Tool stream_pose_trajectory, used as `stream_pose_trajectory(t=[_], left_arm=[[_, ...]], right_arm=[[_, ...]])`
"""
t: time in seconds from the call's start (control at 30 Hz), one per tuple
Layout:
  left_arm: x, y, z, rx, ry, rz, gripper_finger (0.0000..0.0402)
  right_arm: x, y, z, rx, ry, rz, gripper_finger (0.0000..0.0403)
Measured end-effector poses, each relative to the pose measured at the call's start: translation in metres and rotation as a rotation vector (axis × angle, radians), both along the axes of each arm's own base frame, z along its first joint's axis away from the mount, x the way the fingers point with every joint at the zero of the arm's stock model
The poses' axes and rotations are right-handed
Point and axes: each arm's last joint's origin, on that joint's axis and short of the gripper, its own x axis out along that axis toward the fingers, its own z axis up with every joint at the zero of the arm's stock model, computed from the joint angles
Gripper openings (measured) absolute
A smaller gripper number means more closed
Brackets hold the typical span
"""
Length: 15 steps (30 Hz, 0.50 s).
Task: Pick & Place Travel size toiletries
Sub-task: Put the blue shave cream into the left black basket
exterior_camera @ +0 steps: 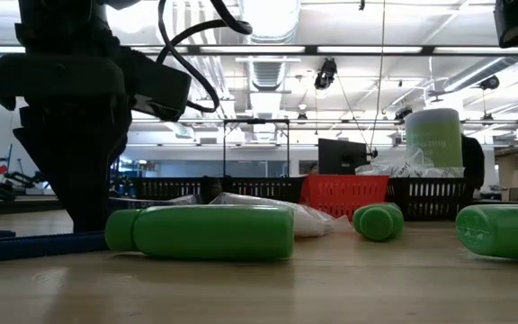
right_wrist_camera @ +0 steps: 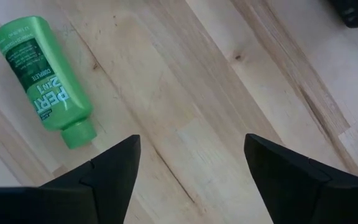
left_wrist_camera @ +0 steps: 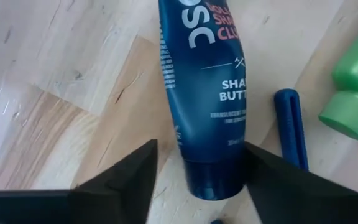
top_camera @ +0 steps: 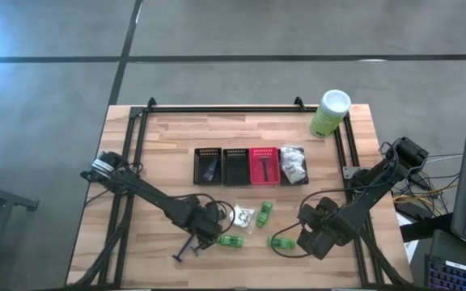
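The left gripper [left_wrist_camera: 197,180] is straddling a dark blue plastic tube [left_wrist_camera: 207,93] with fingers spread, not yet clamping, just in front of the row of small mesh baskets [top_camera: 249,166]. The right gripper [right_wrist_camera: 191,180] is hanging released beside a bright green little bottle [right_wrist_camera: 45,78]. Several baskets are already holding items; three green bottles, a white crinkly packet [top_camera: 243,216] and two thin blue razor sticks [left_wrist_camera: 293,127] are lying loose.
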Motion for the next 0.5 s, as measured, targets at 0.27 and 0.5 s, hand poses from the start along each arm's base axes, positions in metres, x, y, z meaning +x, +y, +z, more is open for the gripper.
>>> stream_pose_trajectory(t=[0.27,0.5], left_arm=[[0.004,0.003,0.006,0.005,0.001,-0.062,0.0125],[0.006,0.018,0.024,0.071,0.116,-0.148,0.0125]], right_arm=[[0.000,0.000,0.000,-0.001,0.000,0.000,0.0253],[0.002,-0.001,0.000,0.003,-0.003,-0.015,0.0233]])
